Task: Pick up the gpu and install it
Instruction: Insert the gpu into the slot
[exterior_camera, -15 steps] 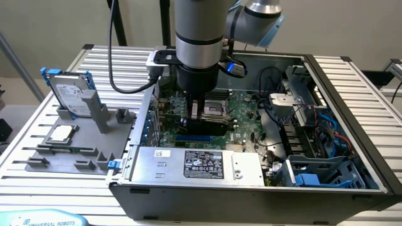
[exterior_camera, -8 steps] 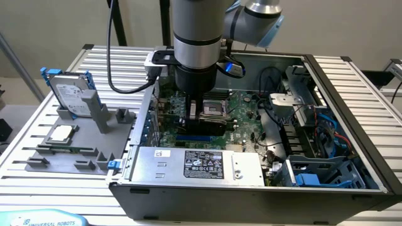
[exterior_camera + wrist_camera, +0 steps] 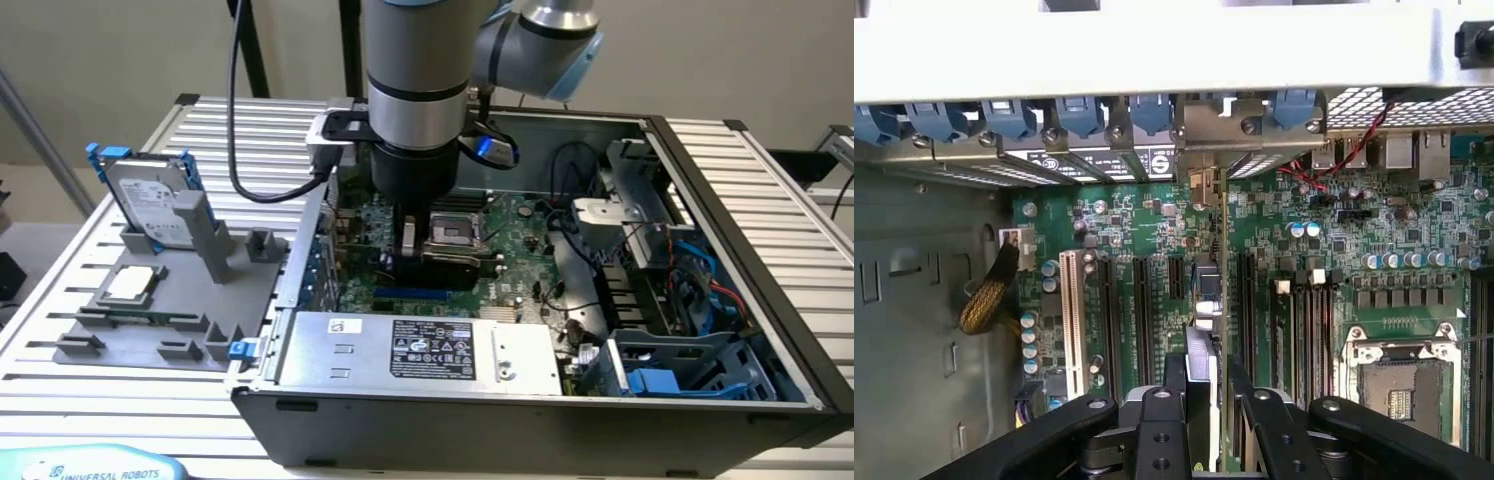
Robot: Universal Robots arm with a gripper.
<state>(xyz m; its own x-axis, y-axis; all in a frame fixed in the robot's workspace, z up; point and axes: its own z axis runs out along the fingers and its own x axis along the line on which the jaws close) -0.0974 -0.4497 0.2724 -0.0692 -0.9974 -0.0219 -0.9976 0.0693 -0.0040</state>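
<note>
Inside, open computer case (image 3: pixel 747 180) on slatted table (image 3: pixel 54 290), green motherboard (image 3: pixel 1144 240) within, robot arm (image 3: pixel 416 90) reaching down, gripper (image 3: pixel 1204 385) clamped narrowly on upright gpu (image 3: pixel 1222 270), card edge-on above slots at 12 o'clock from fingers (image 3: pixel 1176 385).

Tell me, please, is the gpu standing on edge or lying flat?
On edge: the gpu stands upright between the fingers, its bracket end at the case's rear slots.

Silver-grey arm (image 3: pixel 416 70) with a pale blue joint cap — black gripper (image 3: pixel 1202 400), chunky black linkage bars, small screws.
</note>
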